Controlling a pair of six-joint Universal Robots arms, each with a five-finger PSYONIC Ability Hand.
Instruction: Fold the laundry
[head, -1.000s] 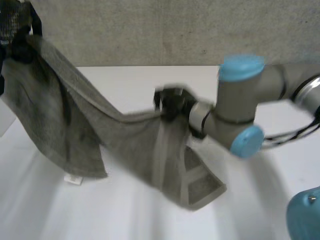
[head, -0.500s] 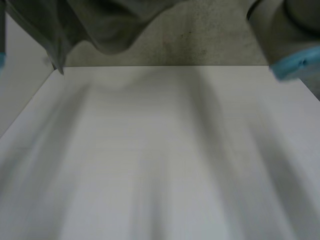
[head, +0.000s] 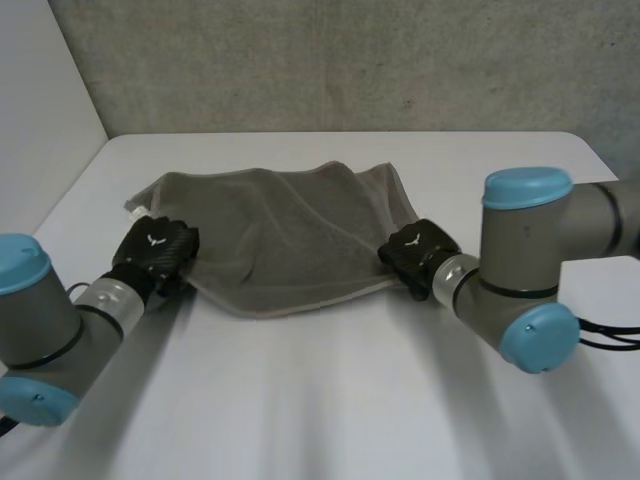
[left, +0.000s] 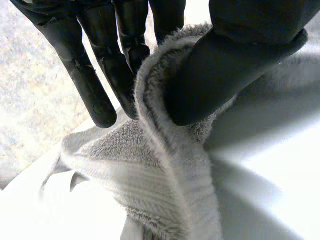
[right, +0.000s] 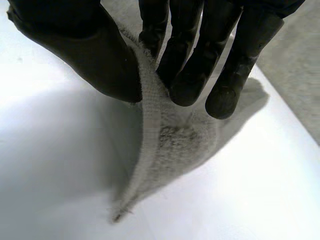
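I've dropped the towel (head: 280, 235) onto the bench (head: 330, 400); left robot hand (head: 155, 250) and right robot hand (head: 415, 252) pinch its near corners.

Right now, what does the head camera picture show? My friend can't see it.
A grey towel lies spread out on a white table. The left robot hand holds the towel's near left corner, and the right robot hand holds its near right corner.
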